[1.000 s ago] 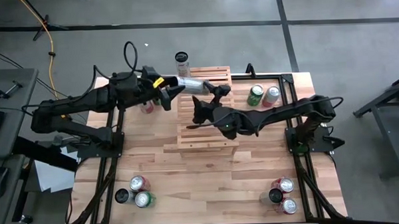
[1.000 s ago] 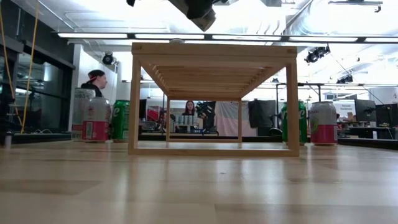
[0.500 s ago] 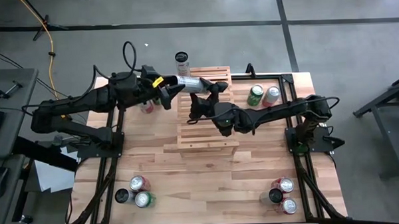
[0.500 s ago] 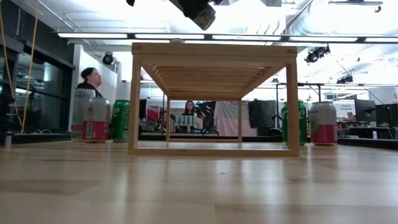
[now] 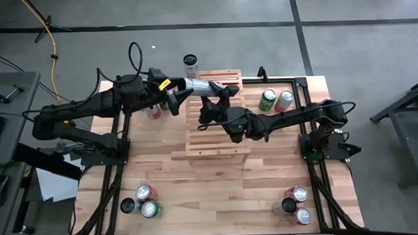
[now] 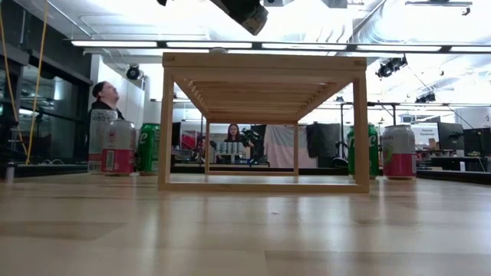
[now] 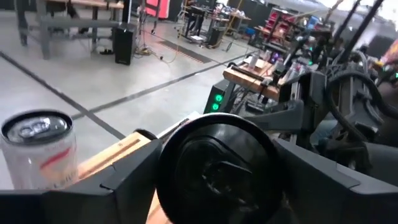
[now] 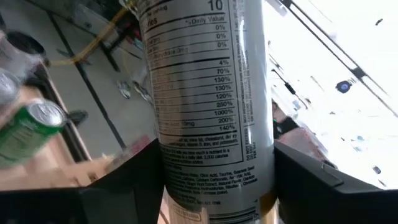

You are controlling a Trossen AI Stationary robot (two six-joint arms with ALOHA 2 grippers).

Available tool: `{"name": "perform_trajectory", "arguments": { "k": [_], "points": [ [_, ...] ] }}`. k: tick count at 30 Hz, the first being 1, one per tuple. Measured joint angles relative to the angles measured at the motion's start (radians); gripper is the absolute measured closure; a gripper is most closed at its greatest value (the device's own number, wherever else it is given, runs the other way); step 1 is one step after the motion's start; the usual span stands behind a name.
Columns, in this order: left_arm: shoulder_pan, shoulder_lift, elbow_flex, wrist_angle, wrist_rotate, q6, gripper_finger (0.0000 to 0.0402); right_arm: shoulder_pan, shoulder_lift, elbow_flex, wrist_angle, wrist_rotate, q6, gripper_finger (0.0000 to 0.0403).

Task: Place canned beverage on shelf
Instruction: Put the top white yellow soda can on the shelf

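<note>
A tall silver can (image 5: 202, 87) lies level in the air above the far end of the pale slatted shelf (image 5: 213, 135), which also shows in the low view (image 6: 261, 123). My left gripper (image 5: 177, 91) is letting go of the can's top end (image 7: 217, 168). My right gripper (image 5: 215, 100) is shut on the can's wall. It has come from the near right, and its fingers stand on either side of the can's printed wall (image 8: 211, 112), across it. My left gripper is letting go of the can's top end (image 7: 163, 163) with its two fingers (image 7: 124, 183), one on each side of the wall. The fingers come level from the table's left and lie along the can. The can is held level, clear of the shelf. My right gripper's fingers (image 8: 124, 180) lie against the can's sides.
A green can and a pink can (image 5: 276, 100) stand at the far right. A red-and-white can (image 5: 154, 112) stands at the far left, and another can (image 5: 190, 63) farther back. Can clusters stand at the near left (image 5: 143, 201) and near right (image 5: 296, 204).
My right gripper has closed around the silver can's wall. The can has stayed level as my left gripper lets go.
</note>
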Motion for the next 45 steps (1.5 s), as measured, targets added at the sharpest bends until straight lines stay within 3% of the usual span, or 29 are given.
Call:
{"name": "perform_trajectory", "arguments": {
  "k": [6, 10, 15, 19, 21, 24, 27, 31, 34, 38, 45],
  "points": [
    [0.000, -0.055, 0.000, -0.003, 0.000, 0.058, 0.0099, 0.000, -0.002, 0.000, -0.017, 0.040, -0.065, 0.0172],
    [0.000, -0.104, 0.000, -0.058, -0.011, 0.077, 0.0099, -0.007, -0.025, -0.006, -0.125, 0.034, -0.022, 0.0172],
    [0.000, -0.158, -0.004, -0.181, -0.032, 0.143, 0.0099, -0.031, -0.119, -0.006, -0.486, -0.057, 0.242, 0.0172],
    [-0.002, -0.206, -0.116, -0.097, -0.022, 0.212, 0.0099, -0.078, -0.228, -0.006, -0.805, -0.177, 0.545, 0.0172],
    [-0.002, -0.234, -0.209, 0.003, 0.012, 0.252, 0.0099, -0.105, -0.279, -0.033, -0.857, -0.247, 0.641, 0.0172],
    [0.002, -0.275, -0.380, 0.192, 0.097, 0.293, 0.0098, -0.143, -0.369, -0.165, -0.723, -0.364, 0.671, 0.0172],
    [0.012, -0.310, -0.536, 0.364, 0.211, 0.301, 0.0098, -0.190, -0.455, -0.362, -0.473, -0.500, 0.673, 0.0172],
    [0.012, -0.351, -0.643, 0.506, 0.363, 0.301, 0.0098, -0.293, -0.514, -0.641, 0.077, -0.734, 0.725, 0.0172],
    [0.007, -0.377, -0.667, 0.546, 0.470, 0.302, 0.0098, -0.379, -0.485, -0.759, 0.405, -0.853, 0.810, 0.0172],
    [-0.010, -0.391, -0.666, 0.557, 0.552, 0.339, 0.0098, -0.464, -0.381, -0.784, 0.547, -0.962, 0.903, 0.0172],
    [-0.047, -0.391, -0.666, 0.542, 0.574, 0.361, 0.0098, -0.502, -0.159, -0.605, 0.574, -1.066, 0.941, 0.0172]
  ]
}}
